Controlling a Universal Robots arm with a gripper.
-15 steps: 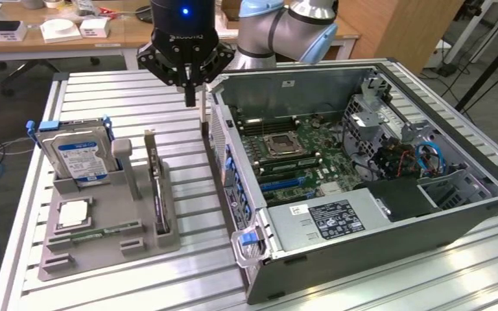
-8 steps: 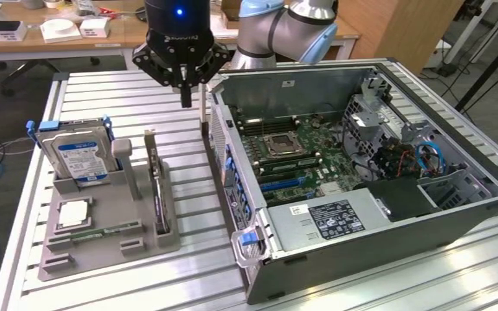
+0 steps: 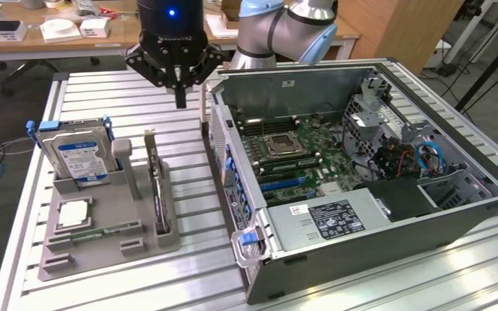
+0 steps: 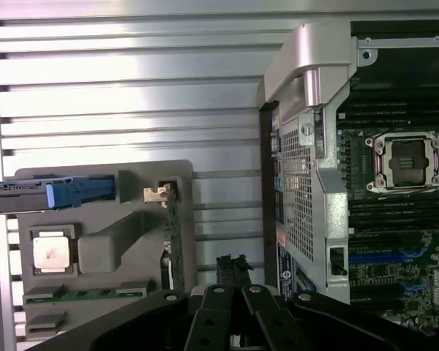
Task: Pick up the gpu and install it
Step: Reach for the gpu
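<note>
The gpu (image 3: 155,184) stands on edge in a slot of the grey holder (image 3: 166,243), a thin dark board with a pale metal bracket at its far end. In the wrist view the gpu (image 4: 173,238) shows edge-on, its bracket tab by the holder's corner. My gripper (image 3: 179,98) hangs above the slatted table, behind the gpu's far end and just off the open computer case (image 3: 318,227). Its black fingers are pressed together and hold nothing. In the wrist view the gripper (image 4: 233,268) points down at bare slats between the holder and the case.
A silver hard drive (image 3: 80,155) with blue rails stands in the holder toward the exterior view's left. A processor (image 3: 73,212) and a memory stick (image 3: 104,231) lie in it too. The case's motherboard (image 3: 297,152) lies exposed. A desk with boxes stands behind.
</note>
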